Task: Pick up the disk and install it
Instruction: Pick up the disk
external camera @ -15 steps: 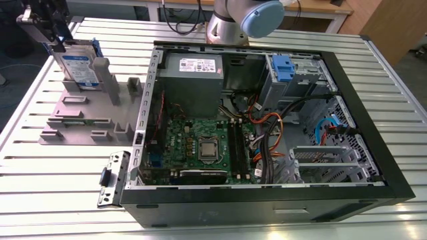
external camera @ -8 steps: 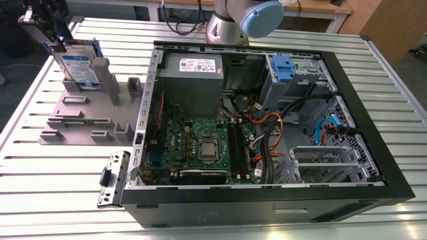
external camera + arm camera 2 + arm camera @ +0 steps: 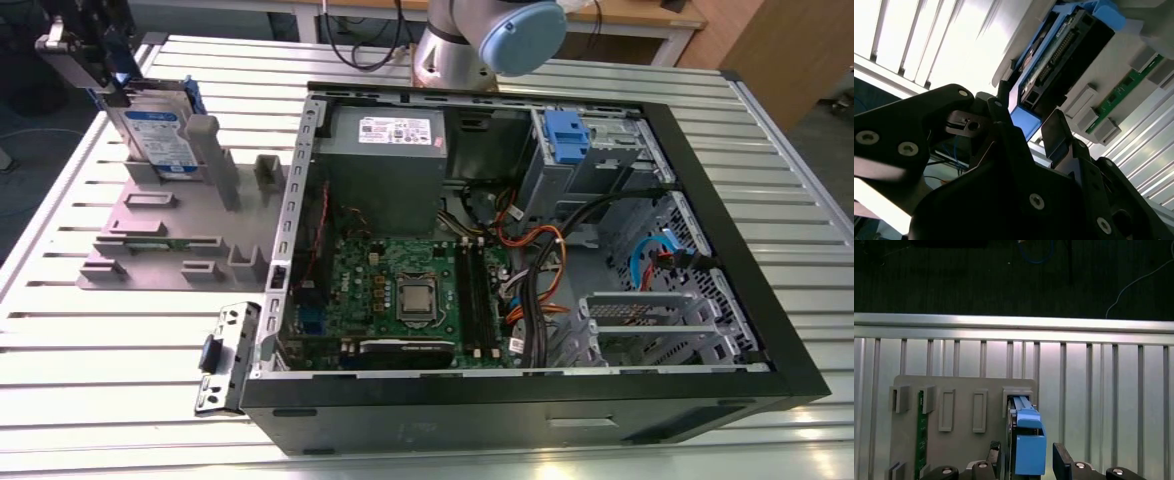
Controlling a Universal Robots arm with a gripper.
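In the upper left of the exterior view, the one disk (image 3: 154,135), a flat silver-metal slab in a blue plastic bracket, stands on edge in a slot of the single grey moulded holder (image 3: 147,215) on the ribbed metal table (image 3: 107,370). The black gripper (image 3: 1026,460) is spread, its two fingers (image 3: 1061,460) flanking the bracket's blue end. One open black computer case (image 3: 763,290) lies centre and right.

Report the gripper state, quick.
Gripper: open, straddling the top edge of the disk that stands upright in the grey holder; not clamped on it.
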